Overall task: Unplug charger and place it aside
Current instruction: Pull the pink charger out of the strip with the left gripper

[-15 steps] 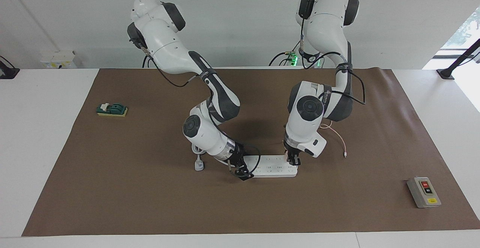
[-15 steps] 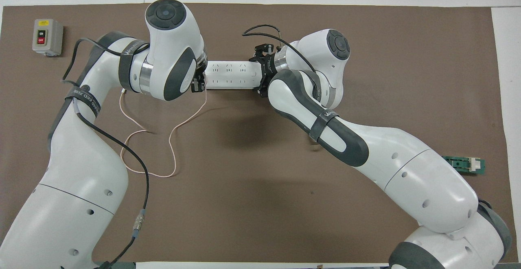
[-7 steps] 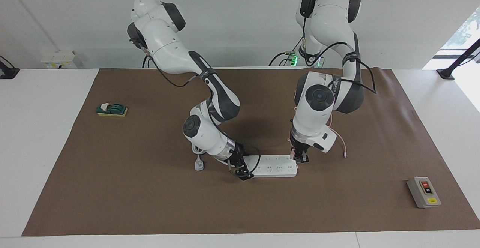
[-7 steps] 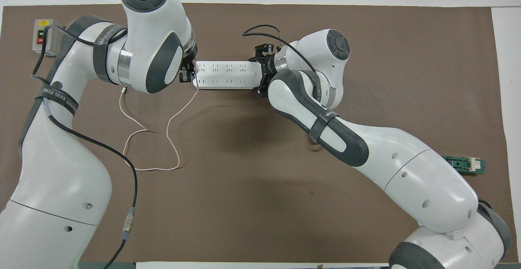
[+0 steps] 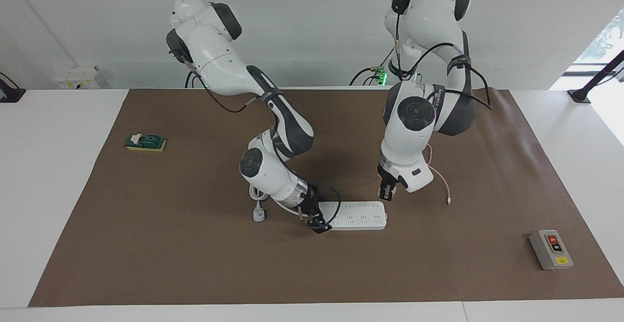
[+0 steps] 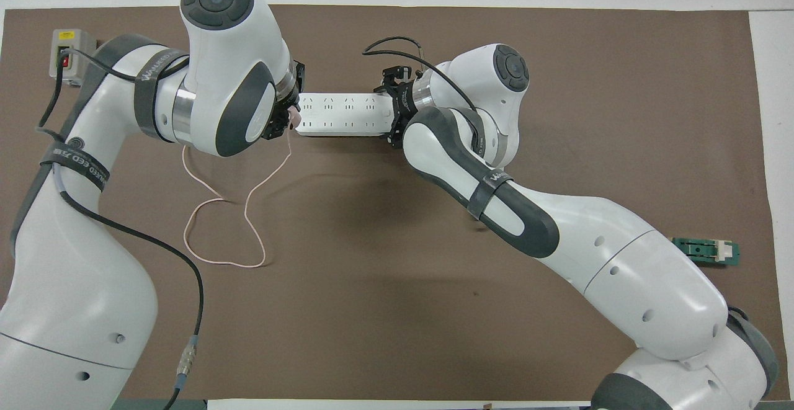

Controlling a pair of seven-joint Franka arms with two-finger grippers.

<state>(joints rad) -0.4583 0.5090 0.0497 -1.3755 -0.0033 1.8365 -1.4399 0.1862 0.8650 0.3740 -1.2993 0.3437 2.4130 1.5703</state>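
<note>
Facing view: left gripper (image 5: 387,194), clamped on the charger (image 5: 391,191), hangs clear above the strip (image 5: 358,215) end; right gripper (image 5: 314,224) pins the other end, fingers unclear.

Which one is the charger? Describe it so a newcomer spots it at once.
Find the white power strip midway along the brown mat. Over its end toward the left arm, the left pincer is shut on the charger, clear of the sockets. It is the only small pale pink cube, trailing a thin pink cable, unlike the strip's thick white cord.
</note>
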